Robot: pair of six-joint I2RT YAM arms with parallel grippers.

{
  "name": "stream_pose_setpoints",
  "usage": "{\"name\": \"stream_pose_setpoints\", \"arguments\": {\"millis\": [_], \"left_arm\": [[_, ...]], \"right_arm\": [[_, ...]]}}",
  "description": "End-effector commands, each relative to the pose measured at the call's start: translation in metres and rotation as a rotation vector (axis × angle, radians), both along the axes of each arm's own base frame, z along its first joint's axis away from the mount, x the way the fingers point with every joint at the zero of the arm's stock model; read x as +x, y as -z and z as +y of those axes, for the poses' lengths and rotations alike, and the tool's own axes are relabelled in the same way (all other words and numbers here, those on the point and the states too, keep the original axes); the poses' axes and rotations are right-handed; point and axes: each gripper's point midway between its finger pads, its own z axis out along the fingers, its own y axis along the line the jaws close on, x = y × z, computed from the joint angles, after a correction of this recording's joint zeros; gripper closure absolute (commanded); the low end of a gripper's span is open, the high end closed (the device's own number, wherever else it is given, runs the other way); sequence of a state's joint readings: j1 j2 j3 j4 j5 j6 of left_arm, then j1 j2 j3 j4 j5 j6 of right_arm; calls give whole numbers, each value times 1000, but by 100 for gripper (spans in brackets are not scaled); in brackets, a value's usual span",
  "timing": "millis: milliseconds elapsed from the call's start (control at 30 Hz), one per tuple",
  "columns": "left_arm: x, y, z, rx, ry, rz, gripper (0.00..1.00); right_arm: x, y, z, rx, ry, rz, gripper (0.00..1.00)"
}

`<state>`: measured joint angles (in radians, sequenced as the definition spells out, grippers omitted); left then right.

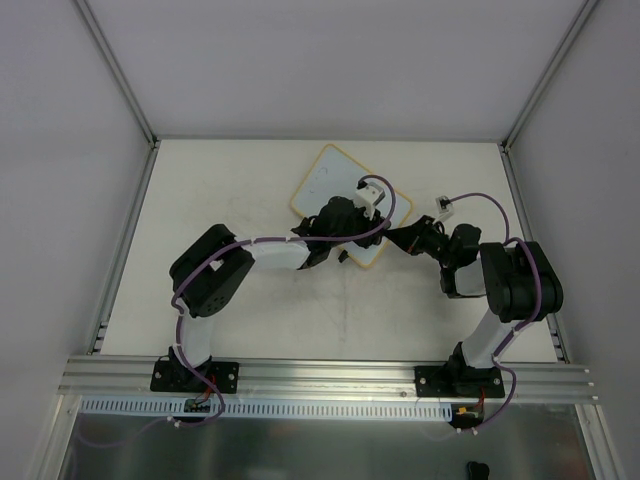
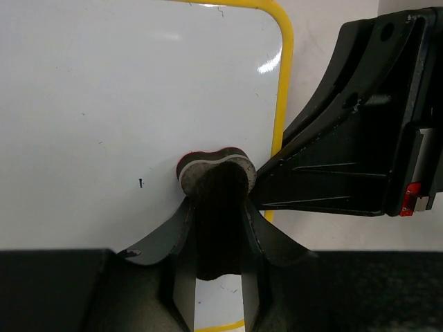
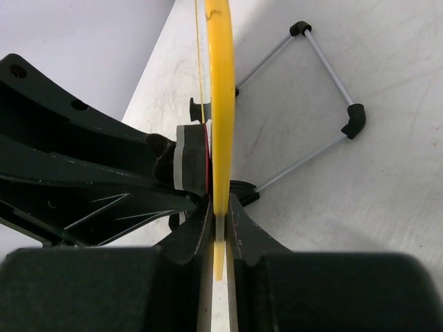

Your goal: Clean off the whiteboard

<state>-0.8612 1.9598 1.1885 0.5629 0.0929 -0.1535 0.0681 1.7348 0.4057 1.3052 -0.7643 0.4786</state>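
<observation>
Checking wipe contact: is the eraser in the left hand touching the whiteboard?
Touching. The right wrist view shows the whiteboard edge-on, with the eraser pressed flush against its face, no gap.

Top cam: the board [image 1: 328, 180] sits turned on a diagonal toward the back middle of the pale surface [image 1: 240, 310]. The left arm [image 1: 215, 270] bends in from its base and its gripper [image 1: 352, 235] is over the board's near part. The right arm [image 1: 515, 280] reaches across from the other side, with its gripper [image 1: 398, 238] right at the board's right edge. Can't tell from up here how either gripper's fingers are set. Purple cables [image 1: 470, 196] loop along both arms.
</observation>
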Motion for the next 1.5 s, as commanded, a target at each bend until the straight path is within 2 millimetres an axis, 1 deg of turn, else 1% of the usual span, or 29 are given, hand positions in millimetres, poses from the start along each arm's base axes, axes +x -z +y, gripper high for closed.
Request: {"name": "stream_pose_setpoints", "arguments": {"millis": [0, 100, 200, 233, 333, 367, 433, 467, 567, 600, 667, 700, 767, 800, 833, 867, 900, 933, 967, 1000, 1067, 1100, 1133, 1167, 1200, 1267, 1300, 1467], "left_arm": [[-38, 35, -13, 44, 83, 103, 100], [-31, 34, -9, 57, 52, 88, 100], [-17, 31, 1, 58, 30, 89, 100], [-8, 30, 9, 55, 12, 95, 100], [8, 29, 23, 47, -10, 113, 100], [21, 29, 34, 44, -37, 118, 100], [36, 28, 45, 62, -74, 140, 100], [48, 32, 58, 74, -106, 157, 100], [65, 25, 73, 69, -132, 157, 100], [76, 23, 84, 76, -156, 147, 100], [90, 23, 99, 98, -205, 141, 100], [105, 18, 111, 98, -243, 133, 100], [115, 22, 124, 112, -270, 159, 100], [124, 16, 129, 94, -288, 162, 100], [134, 16, 142, 86, -317, 171, 100], [138, 20, 148, 79, -319, 193, 100], [145, 14, 153, 58, -328, 193, 100], [155, 13, 166, 33, -354, 211, 100], [160, 14, 170, 21, -358, 223, 100], [165, 7, 170, -2, -343, 222, 100], [174, 9, 180, -8, -359, 231, 100], [181, 4, 184, -6, -375, 223, 100], [184, 5, 187, 0, -383, 222, 100], [188, 9, 191, 6, -395, 230, 100], [194, 4, 197, -4, -409, 227, 100], [197, 2, 199, -21, -406, 239, 100], [199, -2, 201, -26, -412, 233, 100], [201, -19, 191, -56, -376, 211, 100]], "right_arm": [[7, -45, 10, -11, -50, -279, 100], [6, -45, 10, -12, -51, -280, 100], [6, -45, 11, -12, -51, -280, 100], [6, -45, 10, -11, -50, -279, 100], [6, -45, 10, -12, -50, -280, 100], [6, -45, 10, -13, -50, -281, 100], [6, -44, 10, -13, -50, -279, 100], [6, -44, 10, -12, -50, -277, 100], [6, -45, 10, -12, -50, -280, 100], [6, -45, 9, -12, -48, -280, 100], [6, -44, 11, -12, -51, -278, 100], [6, -44, 10, -12, -50, -278, 100], [6, -45, 10, -12, -50, -280, 100], [6, -44, 10, -11, -50, -277, 100], [6, -45, 10, -11, -50, -279, 100], [6, -44, 10, -11, -50, -277, 100], [6, -44, 10, -11, -50, -277, 100], [6, -44, 10, -11, -51, -277, 100], [7, -44, 10, -11, -50, -277, 100], [6, -44, 10, -10, -51, -276, 100], [6, -44, 10, -10, -53, -276, 100], [6, -44, 10, -10, -52, -276, 100], [6, -43, 10, -10, -53, -275, 100], [6, -44, 10, -10, -53, -276, 100], [7, -44, 10, -10, -51, -276, 100], [7, -44, 10, -11, -53, -277, 100], [7, -44, 10, -10, -53, -276, 100], [6, -43, 11, -10, -56, -275, 100]]}}
